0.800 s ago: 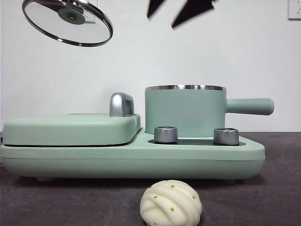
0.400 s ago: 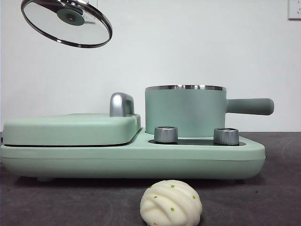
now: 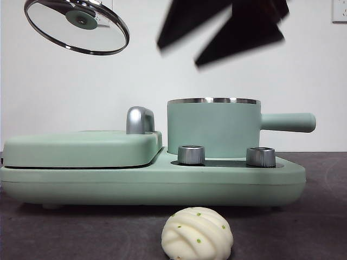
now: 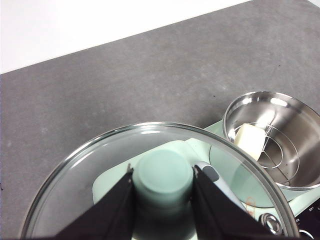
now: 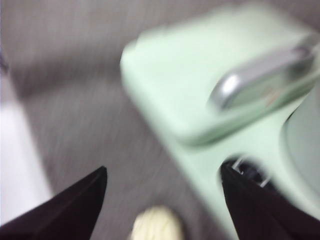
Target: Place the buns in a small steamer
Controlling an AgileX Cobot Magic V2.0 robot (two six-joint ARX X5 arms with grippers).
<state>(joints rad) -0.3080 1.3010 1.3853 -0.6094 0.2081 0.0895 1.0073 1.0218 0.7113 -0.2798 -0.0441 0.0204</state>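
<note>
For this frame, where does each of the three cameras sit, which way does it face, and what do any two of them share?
Front view: low, at table height, looking level at the small steamer and pleated bun; the right gripper enters blurred from above.
Left wrist view: above the table, looking down past the left gripper shut on the glass lid into the steamer holding the oblong bun.
Right wrist view: blurred, looking down between open jaws.
Shared: the lid and steamer, front and left wrist; the pleated bun, front and right wrist.

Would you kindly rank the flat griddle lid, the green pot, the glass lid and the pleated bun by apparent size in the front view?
1. Griddle lid
2. Green pot with handle
3. Glass lid
4. Pleated bun, smallest though nearest the camera; the lid's tilt makes ranks 3 and 4 less sure.
</note>
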